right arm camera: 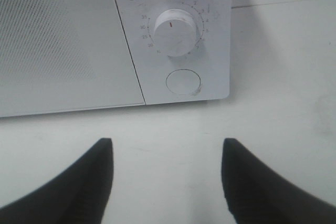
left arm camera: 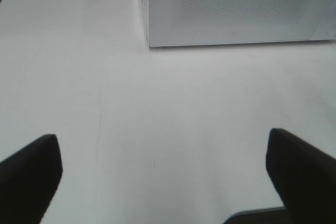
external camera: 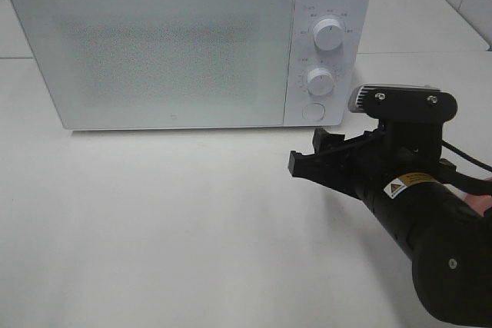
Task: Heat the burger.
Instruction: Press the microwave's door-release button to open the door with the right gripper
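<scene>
I can't find the burger in any of my three views. It is not on the bare desk (external camera: 154,213), and the microwave (external camera: 177,44) has its frosted door shut, so I can't tell whether it is inside. The move ahead therefore turns on the control panel rather than the burger. From the right wrist camera the right fingers (right arm camera: 92,182) point straight at that panel, with the round button (right arm camera: 183,83) nearly centred in the gap ahead of them and the timer knob (right arm camera: 176,32) just beyond it on the same line. These fingers stand apart with nothing between them but desk, a narrower gap than the left pair shows. The left fingers (left arm camera: 29,171) are spread wide and empty, facing a lower corner of the door from well back. The microwave's long side runs across the desk facing the arms, with the panel at its right end, so the right arm is clearly the nearer one. The overhead camera shows that arm low over the desk near the panel, plus an upper knob (external camera: 330,34) the wrist view cuts off; the left arm doesn't appear there. Only the wrist view shows the timer pointer resting at zero, so I judge heating has not started.
</scene>
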You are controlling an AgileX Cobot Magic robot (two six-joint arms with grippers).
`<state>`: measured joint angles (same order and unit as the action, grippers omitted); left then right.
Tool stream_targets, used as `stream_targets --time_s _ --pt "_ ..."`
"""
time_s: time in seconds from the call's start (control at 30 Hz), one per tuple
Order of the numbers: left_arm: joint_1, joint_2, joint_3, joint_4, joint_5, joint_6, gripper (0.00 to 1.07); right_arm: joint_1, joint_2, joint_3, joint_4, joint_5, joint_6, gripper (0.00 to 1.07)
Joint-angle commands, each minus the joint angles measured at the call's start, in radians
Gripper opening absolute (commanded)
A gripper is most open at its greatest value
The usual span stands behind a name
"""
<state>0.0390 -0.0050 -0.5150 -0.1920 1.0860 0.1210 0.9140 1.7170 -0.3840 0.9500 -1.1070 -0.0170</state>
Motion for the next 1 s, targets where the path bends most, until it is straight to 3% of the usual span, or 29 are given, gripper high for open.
stream_targets --time_s 0.03,0.07,0.1,0.13,0.2,0.4,0.77,1.0 --pt "-0.004 -0.015 -0.001 -0.002 -0.013 -0.008 0.98 -0.001 0.001 -0.008 0.0 -0.006 0.23 0.41" --pt "-0.004 -0.015 -0.001 -0.002 -0.013 -0.008 0.98 -0.001 0.001 -0.008 0.0 -0.006 0.23 0.41" --pt "-0.004 -0.015 -0.001 -0.002 -0.013 -0.008 0.98 -0.001 0.001 -0.008 0.0 -0.005 0.397 0.31" --pt "-0.004 -0.015 -0.001 -0.002 -0.013 -0.008 0.98 -0.001 0.001 -0.008 0.0 -0.005 0.397 0.31" --pt "-0.004 -0.015 -0.001 -0.002 -0.013 -0.008 0.98 -0.001 0.001 -0.008 0.0 -0.005 0.658 0.17" --pt "-0.004 -0.015 -0.001 -0.002 -0.013 -0.008 0.98 -0.001 0.001 -0.008 0.015 -0.002 1.066 0.0" --pt "-0.004 -0.015 -0.001 -0.002 -0.013 -0.008 0.98 -0.001 0.008 -0.016 0.063 0.06 1.184 0.0" --pt "-0.004 -0.015 -0.001 -0.002 -0.013 -0.008 0.98 -0.109 0.08 -0.077 -0.016 0.099 1.222 0.0"
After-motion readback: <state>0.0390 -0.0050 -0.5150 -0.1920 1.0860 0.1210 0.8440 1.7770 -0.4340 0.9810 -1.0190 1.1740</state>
